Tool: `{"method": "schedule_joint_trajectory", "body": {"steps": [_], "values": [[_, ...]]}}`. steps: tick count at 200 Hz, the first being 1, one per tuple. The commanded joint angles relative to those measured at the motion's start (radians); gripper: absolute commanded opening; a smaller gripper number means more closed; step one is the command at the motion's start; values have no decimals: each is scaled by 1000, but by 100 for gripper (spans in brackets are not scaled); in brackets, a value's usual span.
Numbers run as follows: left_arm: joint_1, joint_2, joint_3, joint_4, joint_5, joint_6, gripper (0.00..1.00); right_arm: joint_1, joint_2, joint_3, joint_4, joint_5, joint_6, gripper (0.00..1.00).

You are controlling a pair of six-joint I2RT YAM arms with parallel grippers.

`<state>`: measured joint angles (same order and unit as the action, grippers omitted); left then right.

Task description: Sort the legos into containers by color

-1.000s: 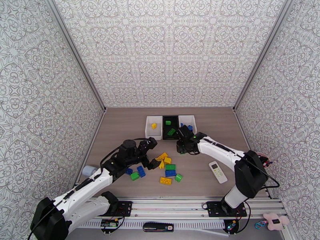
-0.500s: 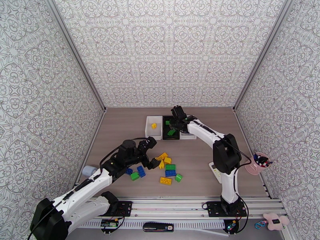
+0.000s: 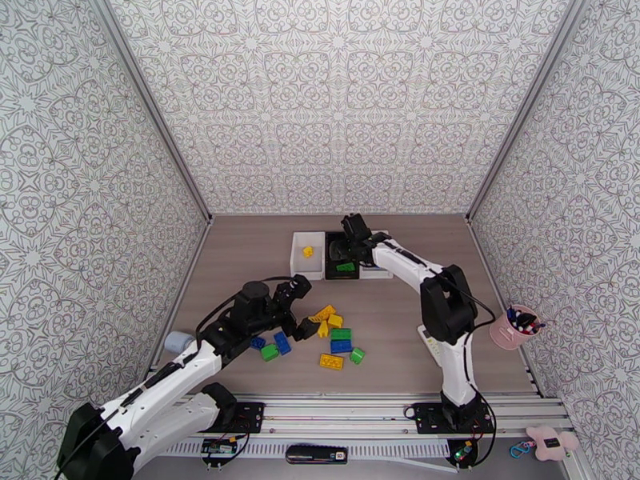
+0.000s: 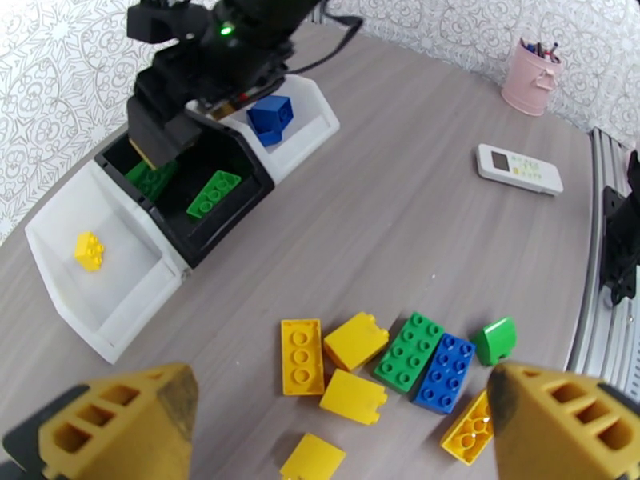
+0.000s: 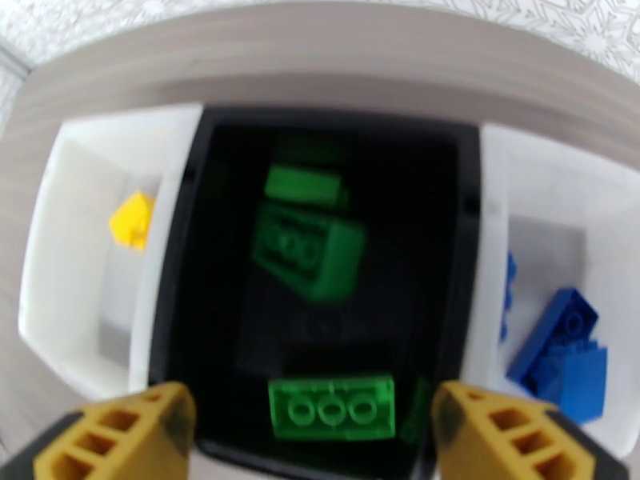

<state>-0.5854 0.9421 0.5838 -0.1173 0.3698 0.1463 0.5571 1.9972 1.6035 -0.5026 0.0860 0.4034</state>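
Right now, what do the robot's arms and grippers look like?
The left arm and right arm have white shells with black joints and thin black cables. A green light glows on the right wrist. The fingers are yellow, wedge-shaped, with rectangular cut-outs and dark inner faces.

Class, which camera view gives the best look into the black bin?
Right wrist view: it looks straight down into the black bin, green bricks visible though blurred. Left wrist view shows it slanted, partly behind the right gripper; top view shows it small and distant.
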Motion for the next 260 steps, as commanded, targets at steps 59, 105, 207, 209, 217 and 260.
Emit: {"method": "schedule_joint_trajectory", "body": {"steps": [59,105,207,209,217,260], "values": [[7,-31,0,-100,84,55,100,171,-443,-515,-82,21,128,93],[7,-8,22,-118,169,53,100,295,-562,-707,-152,-9,189,95],[-39,15,33,-153,215,105,100,382,-467,-741,-154,-96,60,89],[-39,14,33,-154,216,106,100,382,-465,-741,-156,-96,57,89],[-42,12,32,-158,216,113,100,382,-454,-737,-169,-96,46,89],[-48,12,32,-187,208,145,100,382,-422,-753,-207,-79,108,83]]}}
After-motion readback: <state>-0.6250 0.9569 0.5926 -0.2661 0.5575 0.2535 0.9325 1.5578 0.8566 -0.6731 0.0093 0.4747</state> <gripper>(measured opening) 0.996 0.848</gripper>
